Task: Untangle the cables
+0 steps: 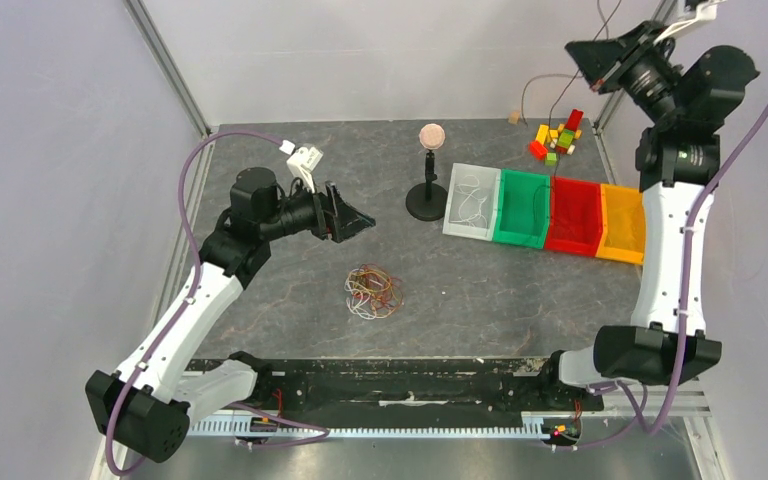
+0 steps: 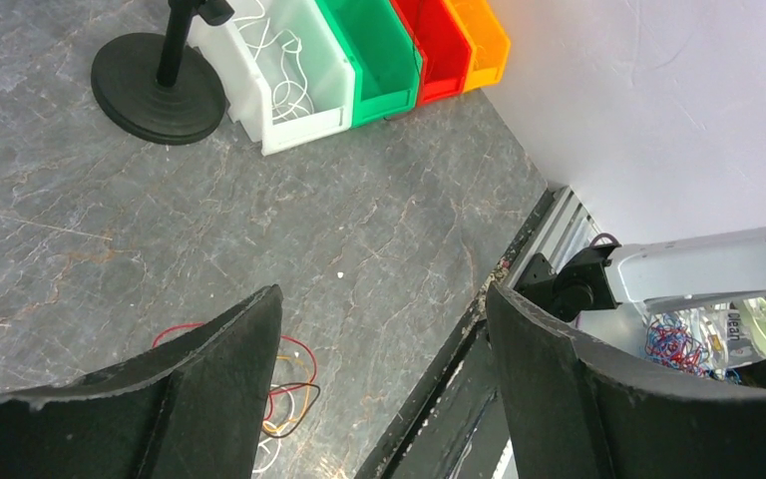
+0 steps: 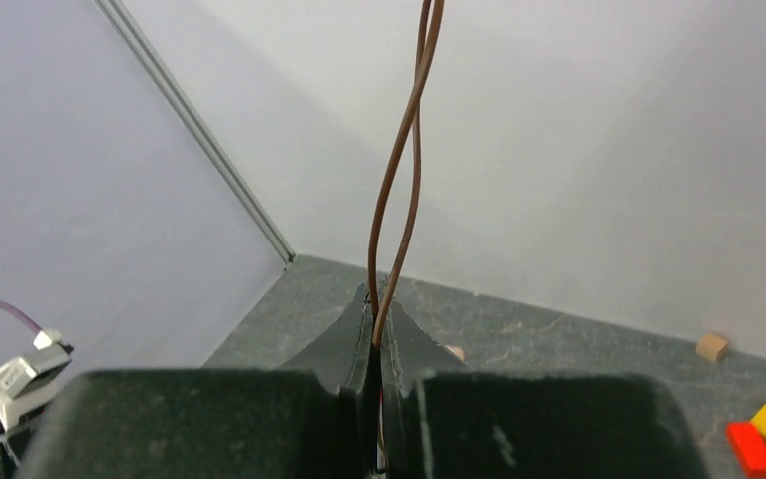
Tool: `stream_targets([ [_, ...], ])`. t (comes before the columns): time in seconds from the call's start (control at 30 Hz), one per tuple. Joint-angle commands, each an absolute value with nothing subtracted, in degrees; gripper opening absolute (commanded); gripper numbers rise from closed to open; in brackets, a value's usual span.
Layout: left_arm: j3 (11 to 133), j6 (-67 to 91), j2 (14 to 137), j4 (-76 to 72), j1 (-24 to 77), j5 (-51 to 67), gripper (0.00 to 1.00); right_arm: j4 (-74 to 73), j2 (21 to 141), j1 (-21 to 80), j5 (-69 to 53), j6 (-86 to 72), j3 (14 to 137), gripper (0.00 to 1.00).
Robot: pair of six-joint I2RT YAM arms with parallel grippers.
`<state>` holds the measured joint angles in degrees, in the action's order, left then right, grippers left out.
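Grey table: cables mostly knotted; white strand in white bin; right pincer pinches brown strand; left pincer spread, empty.

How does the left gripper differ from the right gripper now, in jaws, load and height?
The left gripper is open; the right gripper is shut. The left gripper holds nothing; the right gripper pinches a thin brown cable. The left gripper is lower, but well above the table; the right gripper is high up at the far right. Both are black two-finger grippers.
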<state>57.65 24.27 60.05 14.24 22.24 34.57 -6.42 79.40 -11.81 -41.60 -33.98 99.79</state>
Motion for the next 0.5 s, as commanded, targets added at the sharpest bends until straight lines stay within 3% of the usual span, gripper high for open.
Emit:
stream_targets([
  [0.0, 57.1, 21.8, 58.6, 12.6, 22.1, 34.3, 0.81, 3.3, 81.2, -12.9, -44.0, -40.8, 106.5, 0.0],
  [0.47, 57.3, 21.3, 58.6, 12.8, 22.1, 34.1, 0.82, 7.5, 87.2, -15.6, -43.0, -39.9, 111.2, 0.0],
])
